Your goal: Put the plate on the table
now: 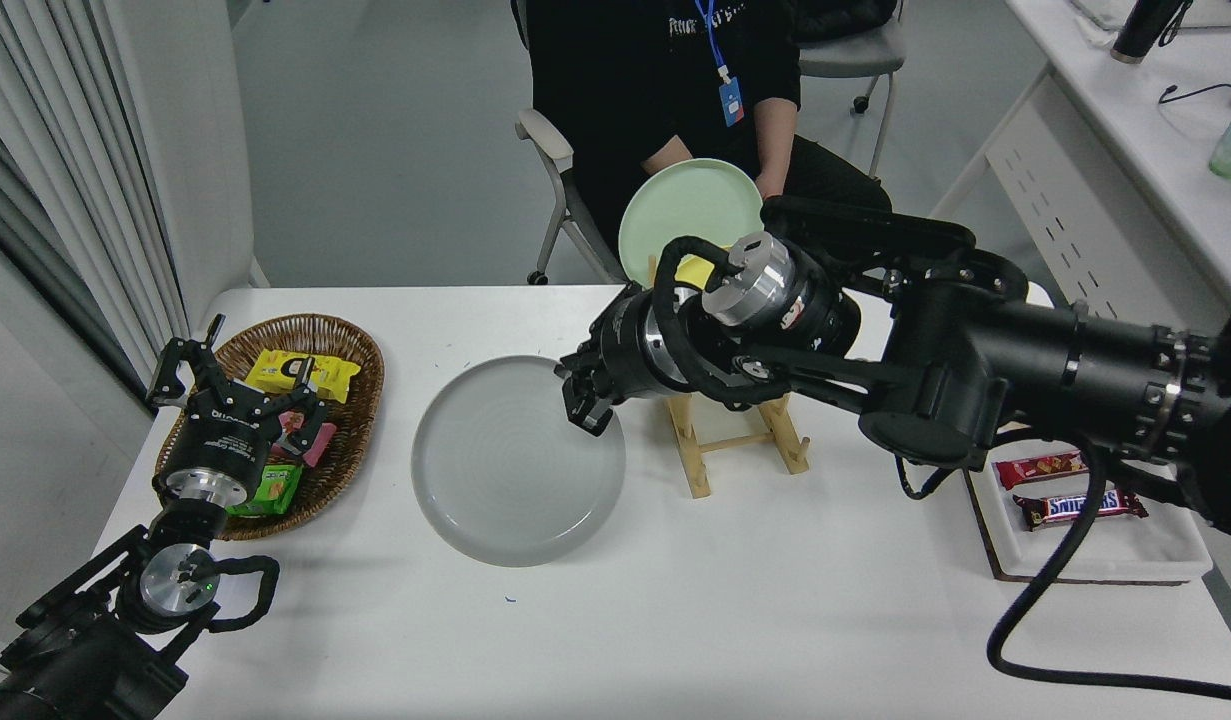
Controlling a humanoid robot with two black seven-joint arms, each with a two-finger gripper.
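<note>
The light-grey plate (510, 465) is held nearly flat over the white table (675, 600), left of the wooden rack. My right gripper (581, 395) is shut on the plate's right rim, reaching in from the right. Whether the plate fully rests on the table I cannot tell. My left gripper (237, 372) is parked at the lower left over the basket, fingers spread and empty.
A wooden plate rack (740, 440) stands right of the plate, with a yellow plate (687, 272) mostly hidden by my arm. A person sits behind a mint-green plate (687, 212) that stands at the back of the rack. A wicker basket (330, 340) of snacks sits left. A white tray (1105, 550) with candy bars sits right.
</note>
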